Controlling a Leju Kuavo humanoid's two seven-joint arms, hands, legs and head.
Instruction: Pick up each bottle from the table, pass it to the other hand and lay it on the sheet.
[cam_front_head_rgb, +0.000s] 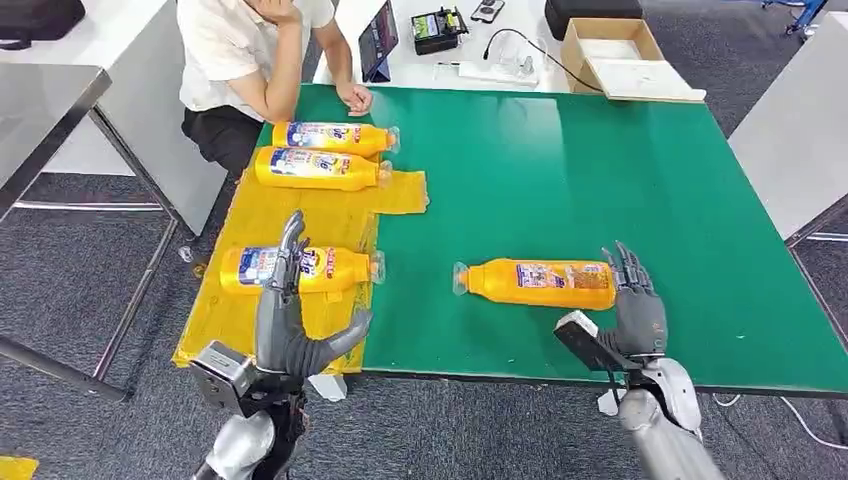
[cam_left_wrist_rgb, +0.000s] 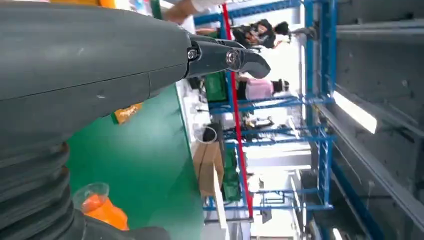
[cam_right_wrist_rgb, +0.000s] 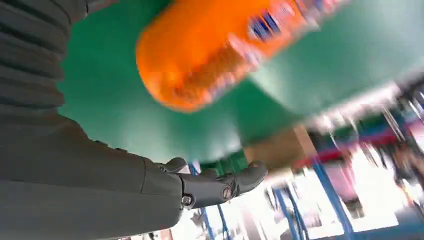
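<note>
The table (cam_front_head_rgb: 600, 170) has a smooth green top with a slight sheen. The sheet (cam_front_head_rgb: 270, 215) looks like thin, crinkled yellow plastic. The bottles (cam_front_head_rgb: 535, 282) are glossy orange plastic with printed labels. The cardboard box (cam_front_head_rgb: 610, 55) is matt brown.

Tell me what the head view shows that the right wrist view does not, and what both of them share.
Head view alone: the yellow sheet with three bottles lying on it, the left hand open above the nearest of them, a seated person at the far edge, and a cardboard box beyond.

Right wrist view alone: blurred blue racking past the table edge.

Both: the lone orange bottle lying on the green table, and the right hand, open beside the bottle's base.
</note>
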